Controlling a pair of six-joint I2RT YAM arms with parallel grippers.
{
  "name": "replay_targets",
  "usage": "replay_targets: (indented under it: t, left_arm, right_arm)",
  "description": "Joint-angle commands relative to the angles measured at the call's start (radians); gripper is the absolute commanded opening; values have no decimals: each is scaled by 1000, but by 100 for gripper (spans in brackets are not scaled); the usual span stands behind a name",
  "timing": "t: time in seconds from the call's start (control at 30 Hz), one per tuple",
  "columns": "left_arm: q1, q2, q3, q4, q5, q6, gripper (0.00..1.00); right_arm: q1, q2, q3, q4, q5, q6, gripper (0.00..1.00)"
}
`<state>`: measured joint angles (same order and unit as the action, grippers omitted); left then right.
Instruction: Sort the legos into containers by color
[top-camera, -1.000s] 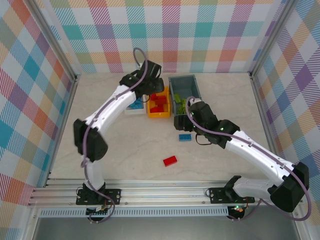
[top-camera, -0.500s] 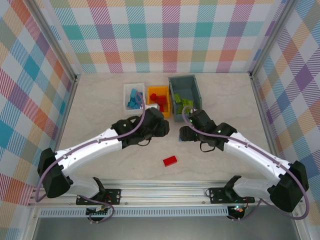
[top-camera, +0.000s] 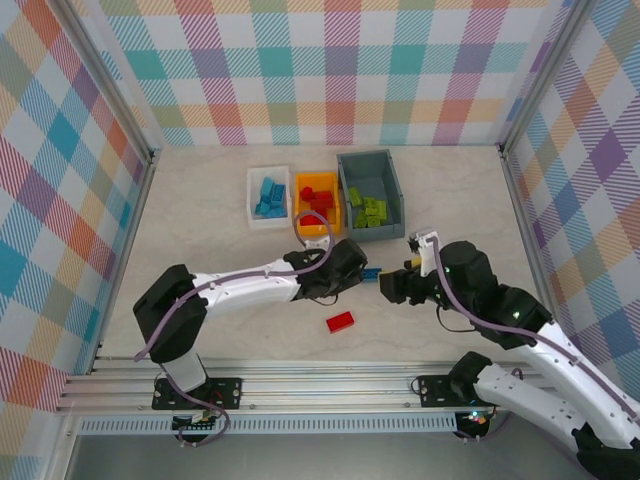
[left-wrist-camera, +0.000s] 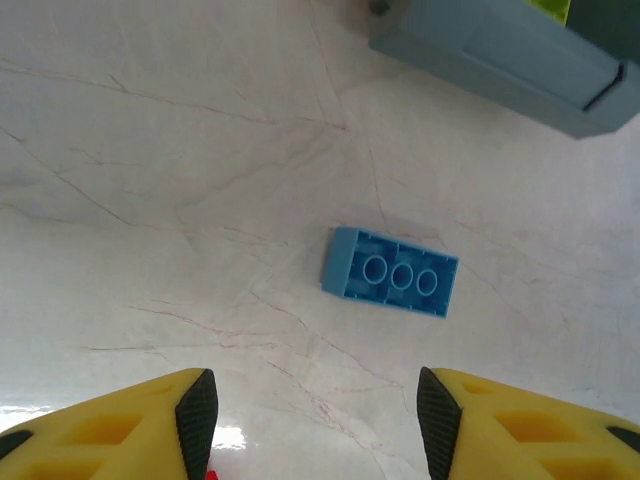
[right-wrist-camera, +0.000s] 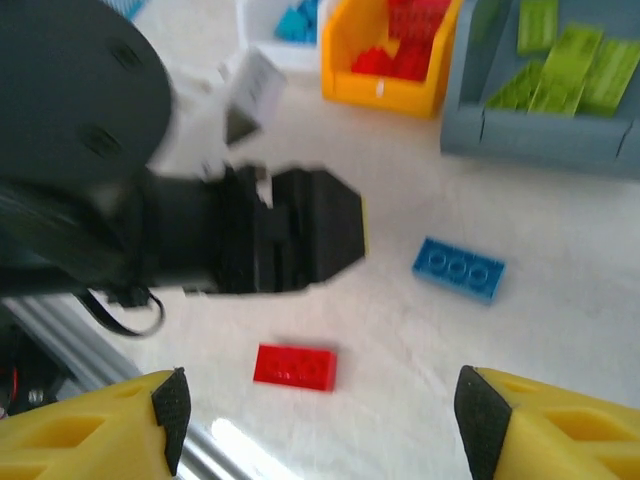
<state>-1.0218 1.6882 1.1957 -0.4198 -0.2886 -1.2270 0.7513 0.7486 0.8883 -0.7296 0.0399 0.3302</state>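
Left gripper (left-wrist-camera: 315, 410) swings from orange bin (top-camera: 318, 230) to hover over blue brick (left-wrist-camera: 390, 273) on table (left-wrist-camera: 150, 150), jaws open, empty; right gripper (right-wrist-camera: 320, 410) backs off, open, empty; blue pickup likely next, red brick (top-camera: 340, 321) waits

Left gripper (top-camera: 362, 271): moved from row of three open plastic bins (top-camera: 370, 157) near table's far edge to table centre, above blue rectangular plastic brick (left-wrist-camera: 390, 272). Right gripper (top-camera: 392, 288): withdrawn from brick toward right edge.
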Motion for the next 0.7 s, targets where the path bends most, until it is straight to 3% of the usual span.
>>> replay_targets:
  t: [0.0, 0.1, 0.2, 0.37, 0.5, 0.67]
  left_arm:
    - [-5, -156, -22, -131, -159, -49, 59]
    - [5, -317, -75, -255, -264, -26, 61]
    - [14, -479, -113, -373, -342, 1, 62]
    - [20, -747, -143, -505, -442, 51, 62]
    - [23, -909, -139, -567, -495, 95, 62]
    - [23, -1027, -124, -580, -501, 150, 63]
  right_arm:
    - [54, 83, -20, -84, -36, 73, 71]
    - [252, 189, -49, -58, 105, 110, 75]
    - [352, 366, -24, -35, 159, 60, 80]
    - [419, 668, 52, -30, 276, -93, 85]
    - [419, 789, 85, 12, 333, -192, 90]
    - [401, 925, 154, 42, 337, -193, 91]
